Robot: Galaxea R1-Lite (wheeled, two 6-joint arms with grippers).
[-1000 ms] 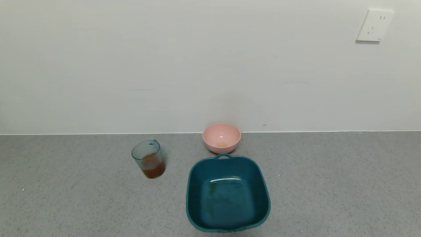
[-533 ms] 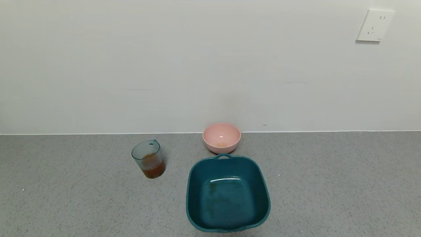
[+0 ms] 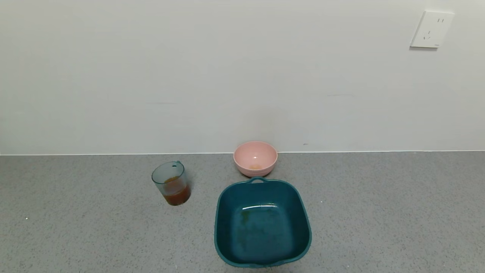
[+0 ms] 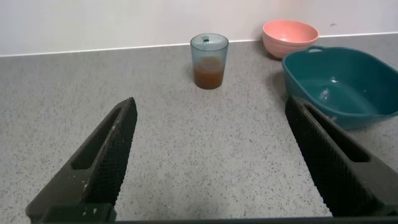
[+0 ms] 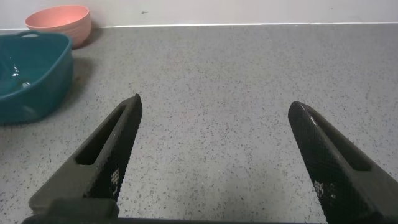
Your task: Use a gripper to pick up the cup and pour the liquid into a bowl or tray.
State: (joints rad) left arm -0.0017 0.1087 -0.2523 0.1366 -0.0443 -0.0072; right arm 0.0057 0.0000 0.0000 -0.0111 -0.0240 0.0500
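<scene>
The translucent blue-grey cup (image 3: 170, 182) stands upright on the grey counter, left of centre, with brown-orange liquid (image 3: 176, 195) in its lower part. It also shows in the left wrist view (image 4: 209, 60), straight ahead and some way off. The dark teal basin (image 3: 262, 223) sits at centre front; it shows in the left wrist view (image 4: 339, 84) and the right wrist view (image 5: 31, 74). My left gripper (image 4: 211, 106) is open and empty, short of the cup. My right gripper (image 5: 214, 106) is open and empty over bare counter. Neither arm shows in the head view.
A smaller pink bowl (image 3: 255, 157) stands behind the basin by the wall, with a trace of orange inside. A white wall socket (image 3: 431, 29) is at the upper right. The grey counter (image 3: 379, 212) runs to the wall.
</scene>
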